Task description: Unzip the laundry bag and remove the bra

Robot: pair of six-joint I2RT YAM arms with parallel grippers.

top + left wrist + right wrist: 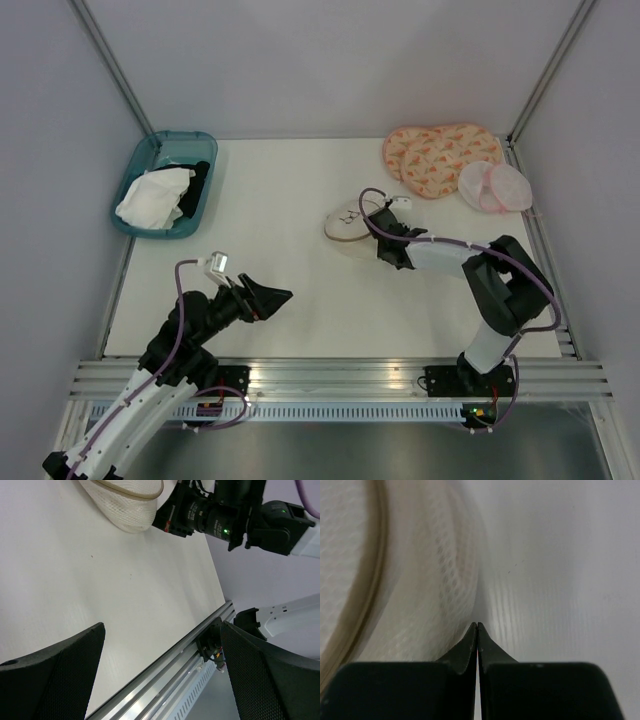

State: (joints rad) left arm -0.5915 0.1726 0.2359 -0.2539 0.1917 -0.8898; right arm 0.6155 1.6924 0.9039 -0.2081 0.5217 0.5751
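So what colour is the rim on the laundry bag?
Tan rim on the cream-white laundry bag; clearest in the left wrist view.

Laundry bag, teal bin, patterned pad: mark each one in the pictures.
laundry bag (346,224), top external view, on its round cream face.
teal bin (133,170), top external view, on its left wall.
patterned pad (440,155), top external view, on the middle of its pink-orange fabric.

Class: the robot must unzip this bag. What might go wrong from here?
1. The right claw is shut at the bag's mesh side with no zip pull visible between its tips; it may be gripping nothing.
2. The left claw is open, away from the bag, so a pull may drag it.
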